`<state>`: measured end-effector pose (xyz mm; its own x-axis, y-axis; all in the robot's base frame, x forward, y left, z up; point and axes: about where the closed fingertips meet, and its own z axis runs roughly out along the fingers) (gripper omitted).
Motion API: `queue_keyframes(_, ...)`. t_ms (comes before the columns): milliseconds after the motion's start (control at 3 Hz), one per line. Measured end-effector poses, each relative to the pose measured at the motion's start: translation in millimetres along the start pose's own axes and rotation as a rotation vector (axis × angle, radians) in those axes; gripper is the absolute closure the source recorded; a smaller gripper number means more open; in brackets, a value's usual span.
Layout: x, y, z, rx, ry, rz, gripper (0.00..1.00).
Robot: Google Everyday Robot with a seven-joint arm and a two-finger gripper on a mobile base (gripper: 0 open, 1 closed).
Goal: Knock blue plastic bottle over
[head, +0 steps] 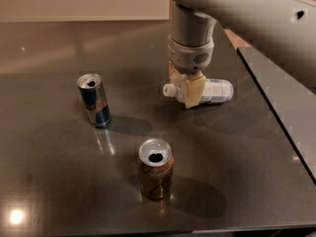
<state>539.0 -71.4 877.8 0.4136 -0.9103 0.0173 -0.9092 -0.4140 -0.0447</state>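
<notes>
The blue plastic bottle (217, 91) lies on its side on the dark, glossy table (237, 177), toward the far right of centre; its white cap (169, 89) points left and its pale labelled body points right; the claw (186, 90) hangs straight down over the bottle's neck, its beige tip covering that part, and whether it is wide, narrow or gripping the bottle cannot be told; above it rises the thick grey arm (197, 28), entering from the upper right; a slim blue-silver can (94, 100) stands upright at the left, well apart from the bottle; a brown-gold can (155, 168) stands upright nearer, at centre, its top open.
</notes>
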Motion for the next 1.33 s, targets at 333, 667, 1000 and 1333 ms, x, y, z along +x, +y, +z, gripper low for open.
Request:
queue_keyframes(333,3.0,-0.6,9.5,-0.022,0.023,-0.007,0.36)
queue_keyframes(667,3.6,0.0,15.4,-0.036,0.030,-0.008,0.13)
queue_keyframes(1000,4.8,0.5,19.6,-0.051,0.020,-0.001,0.00)
queue_keyframes(1333,4.8,0.4,19.6,-0.051,0.020,-0.001,0.00)
